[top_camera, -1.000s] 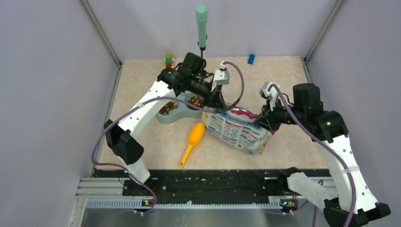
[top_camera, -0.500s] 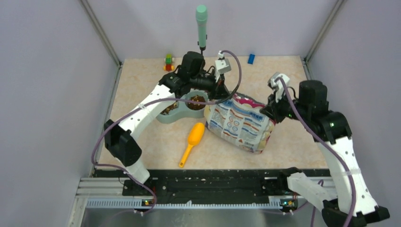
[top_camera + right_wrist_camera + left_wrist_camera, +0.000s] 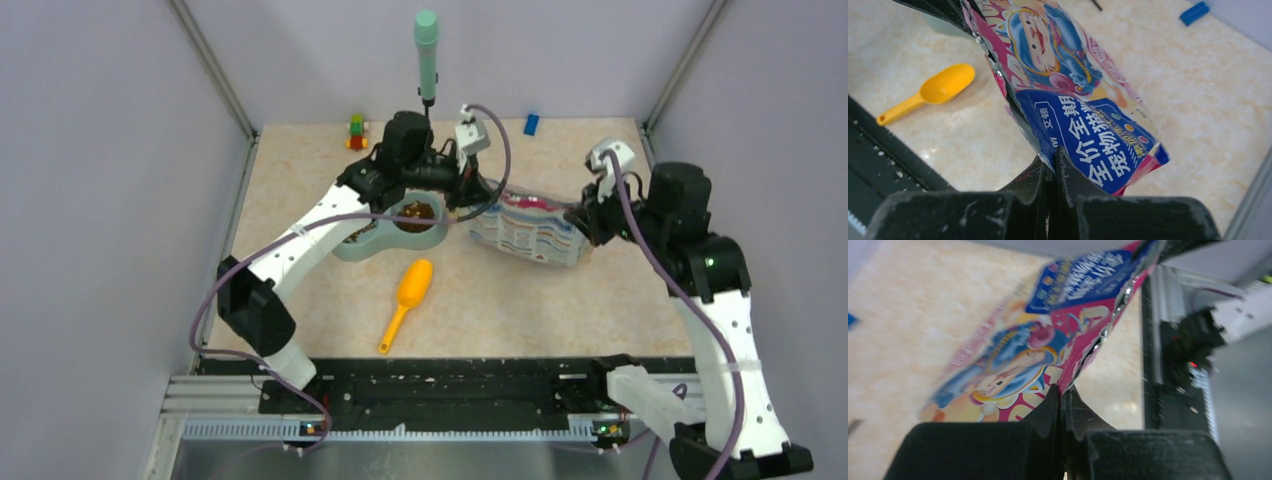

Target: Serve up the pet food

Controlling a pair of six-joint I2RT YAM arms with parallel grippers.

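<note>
The pet food is dark-brown kibble (image 3: 417, 212) lying in the two wells of a pale green double bowl (image 3: 383, 246) at the table's middle left. The glossy pink-blue cat food bag (image 3: 525, 228) hangs in the air right of the bowl, held stretched between both grippers. My left gripper (image 3: 470, 196) is shut on the bag's left edge; in the left wrist view its jaws (image 3: 1064, 389) pinch the bag (image 3: 1013, 350). My right gripper (image 3: 585, 222) is shut on the right edge; in the right wrist view its jaws (image 3: 1052, 156) pinch the bag (image 3: 1073, 90).
An orange-yellow scoop (image 3: 405, 298) lies on the table in front of the bowl, also in the right wrist view (image 3: 930, 92). A green microphone (image 3: 427, 50) hangs over the back edge. Small toy blocks (image 3: 356, 130) and a blue block (image 3: 531, 123) sit at the back.
Both grippers have raised the bag a little and carried it back and to the right. It has swung back from near the scoop, still hanging stretched between them.
</note>
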